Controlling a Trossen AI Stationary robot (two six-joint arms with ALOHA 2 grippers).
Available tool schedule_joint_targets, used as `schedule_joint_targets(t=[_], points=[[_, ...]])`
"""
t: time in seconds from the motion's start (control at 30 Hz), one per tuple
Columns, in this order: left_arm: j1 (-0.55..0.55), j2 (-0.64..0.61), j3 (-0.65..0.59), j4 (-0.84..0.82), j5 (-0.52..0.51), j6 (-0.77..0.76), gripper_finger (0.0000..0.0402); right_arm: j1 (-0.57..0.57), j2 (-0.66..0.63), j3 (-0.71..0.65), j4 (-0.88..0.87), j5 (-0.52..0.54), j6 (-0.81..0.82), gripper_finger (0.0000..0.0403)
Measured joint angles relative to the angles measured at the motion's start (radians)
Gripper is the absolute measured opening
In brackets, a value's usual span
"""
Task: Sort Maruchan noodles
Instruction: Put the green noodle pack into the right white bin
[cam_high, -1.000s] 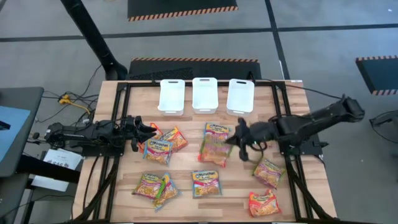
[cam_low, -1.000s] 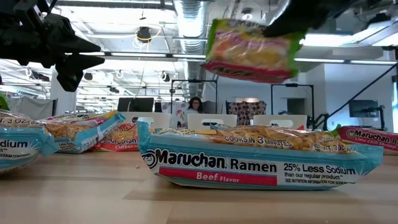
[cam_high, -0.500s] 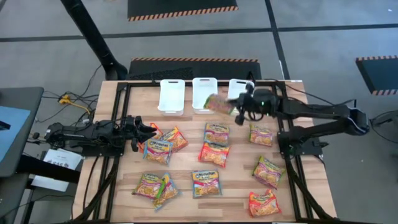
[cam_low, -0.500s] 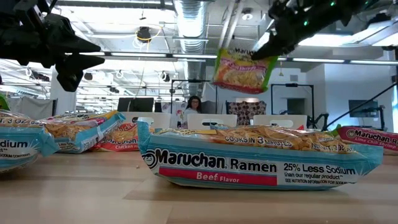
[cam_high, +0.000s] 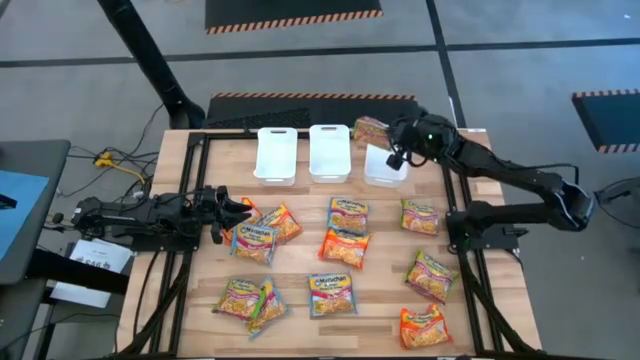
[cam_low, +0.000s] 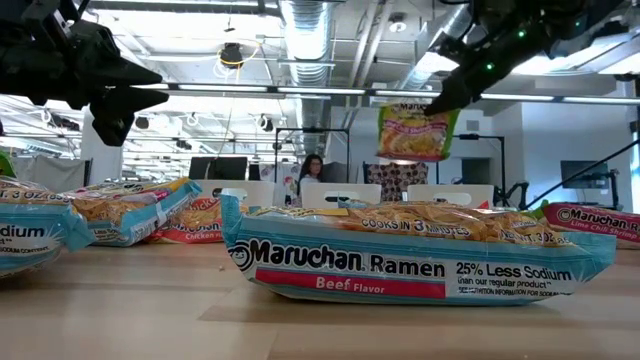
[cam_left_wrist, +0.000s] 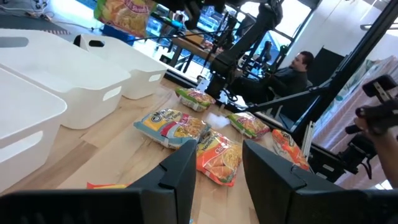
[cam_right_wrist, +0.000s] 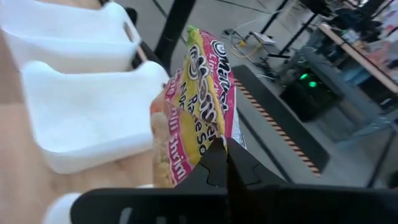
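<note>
R gripper (cam_high: 392, 140) is clamped on a green-pink Maruchan packet (cam_high: 369, 129), lime shrimp by the wrist view, held in the air over the far edge of the table (cam_high: 180, 200), between the middle bin (cam_high: 329, 152) and the right bin (cam_high: 385, 158) and just past their far rims. In the low view the packet hangs upright from the fingers, well above the surface. Left bin (cam_high: 276, 155) sits beside the other two, all in a row at the far edge.

L gripper (cam_high: 238, 213) hovers low near the left edge, fingers apart w/ nothing between them, next to a cluster of packets (cam_high: 262, 232).

Other packets lie flat: three mid-table incl. a blue Beef Flavor packet (cam_low: 420, 255) nearest the low cam, two near the front-left corner, three toward the right edge and front-right corner.
</note>
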Motion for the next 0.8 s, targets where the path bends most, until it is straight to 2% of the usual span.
schedule_joint_targets(t=[0.23, 0.5, 0.8], points=[[0.000, 0.000, 0.000, 0.000, 0.000, -0.001, 0.0117, -0.050, 0.000, 0.000, -0.003, 0.067, -0.078, 0.0005], [0.000, 0.000, 0.000, 0.000, 0.001, -0.012, 0.0117, -0.079, 0.009, 0.001, -0.062, 0.094, -0.090, 0.0005], [0.000, 0.000, 0.000, 0.000, 0.001, -0.015, 0.0117, -0.114, 0.106, 0.001, -0.088, 0.094, -0.091, 0.0005]])
